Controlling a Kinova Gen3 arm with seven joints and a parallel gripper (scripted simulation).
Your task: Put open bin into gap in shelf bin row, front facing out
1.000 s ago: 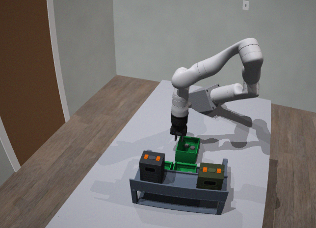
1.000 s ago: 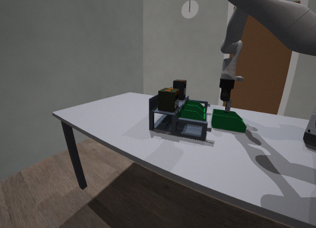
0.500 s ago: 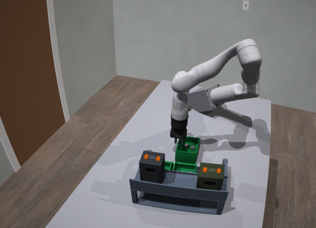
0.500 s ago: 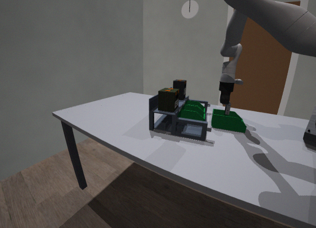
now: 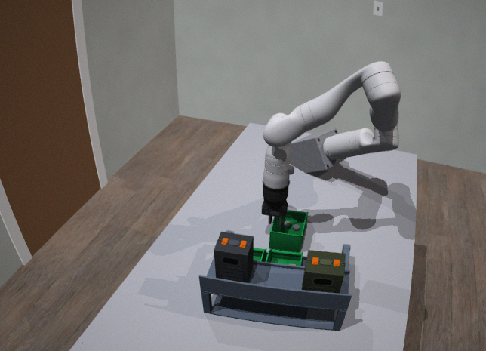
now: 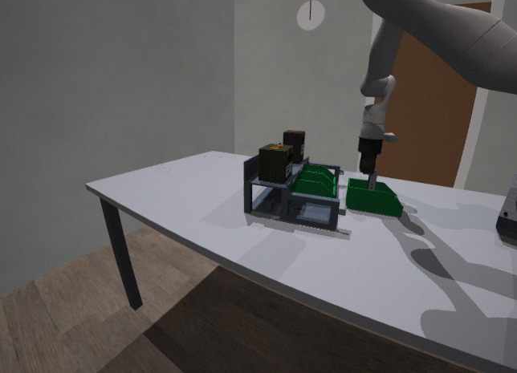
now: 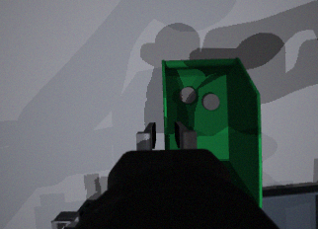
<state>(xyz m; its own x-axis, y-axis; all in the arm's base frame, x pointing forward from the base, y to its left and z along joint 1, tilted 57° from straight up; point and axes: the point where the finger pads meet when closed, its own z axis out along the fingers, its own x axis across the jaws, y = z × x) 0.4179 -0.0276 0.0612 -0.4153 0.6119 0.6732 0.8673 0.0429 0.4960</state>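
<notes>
My gripper (image 7: pixel 165 130), half open and holding nothing, straddles the left wall of the green open bin (image 5: pixel 287 238), which sits on the table (image 5: pixel 376 286) just beyond the shelf (image 5: pixel 275 294).
</notes>
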